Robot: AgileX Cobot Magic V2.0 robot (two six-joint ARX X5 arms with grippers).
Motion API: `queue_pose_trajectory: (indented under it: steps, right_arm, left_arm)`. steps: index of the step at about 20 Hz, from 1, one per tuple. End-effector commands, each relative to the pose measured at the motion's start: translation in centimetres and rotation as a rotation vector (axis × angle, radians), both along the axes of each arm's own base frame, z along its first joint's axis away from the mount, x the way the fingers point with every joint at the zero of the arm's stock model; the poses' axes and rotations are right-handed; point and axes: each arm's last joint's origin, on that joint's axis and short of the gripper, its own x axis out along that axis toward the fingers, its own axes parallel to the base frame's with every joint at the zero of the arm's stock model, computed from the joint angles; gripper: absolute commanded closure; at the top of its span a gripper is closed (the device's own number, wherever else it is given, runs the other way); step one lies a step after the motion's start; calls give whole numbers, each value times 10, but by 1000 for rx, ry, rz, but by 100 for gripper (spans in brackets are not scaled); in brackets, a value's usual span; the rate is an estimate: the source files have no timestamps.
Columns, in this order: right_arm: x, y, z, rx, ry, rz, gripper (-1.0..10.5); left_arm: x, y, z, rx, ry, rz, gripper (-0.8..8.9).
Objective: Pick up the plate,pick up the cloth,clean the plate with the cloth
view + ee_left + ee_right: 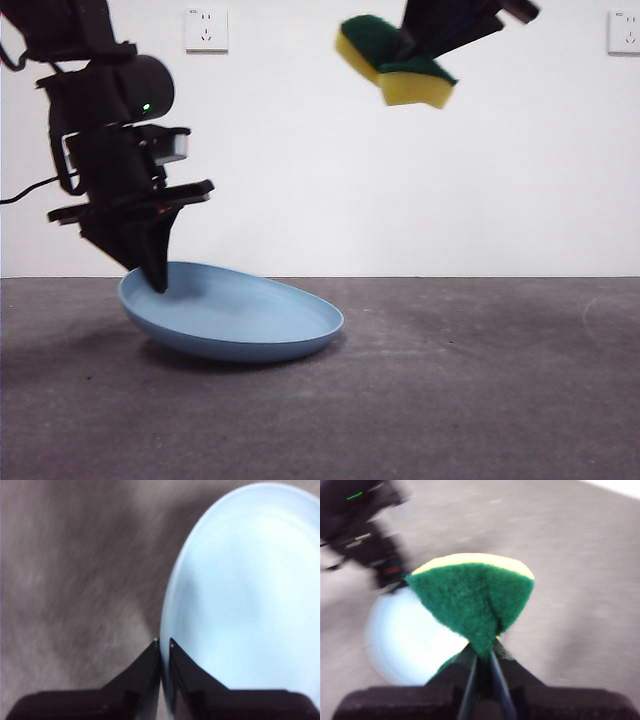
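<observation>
Two clamped items: matte round plate (pixel 240 320), foam sponge (pixel 395 60)

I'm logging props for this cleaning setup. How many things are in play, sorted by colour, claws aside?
Light blue: 1, the plate, one edge lifted by the left claw.
Yellow and green: 1, the sponge, pinched in the right claw above the table.
White: 2, wall sockets.
Total: 4

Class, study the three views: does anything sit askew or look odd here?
Yes. The wide light blue plate sits tilted: the left tool pinches its rim, raising that side. Overhead, the right tool squeezes the yellow-and-green sponge into a fold.
</observation>
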Motion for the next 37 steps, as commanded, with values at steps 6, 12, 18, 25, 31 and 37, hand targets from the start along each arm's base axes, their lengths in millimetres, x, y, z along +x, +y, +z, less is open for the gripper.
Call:
queue_pose_trajectory:
  steps: [6, 12, 18, 25, 31, 37]
  right_arm:
    - [13, -15, -7, -70, -16, -234, 963]
    - [38, -8, -41, -59, 134, -285, 963]
    - [67, 10, -114, -134, 384, -234, 938]
    - [70, 10, -148, -222, 530, -241, 626]
    - [72, 3, -147, -221, 544, -265, 504]
    - [64, -4, -117, -171, 472, -269, 522]
  left_arm:
    - [-5, 8, -26, 58, 69, 0, 459]
    - [-13, 5, -14, 10, 83, -21, 460]
    - [-46, 0, 49, -118, -11, -101, 464]
    - [-101, 8, 127, -180, -254, -140, 468]
    - [-107, 11, 135, -186, -295, -138, 468]
    - [-106, 12, 135, -160, -308, -119, 471]
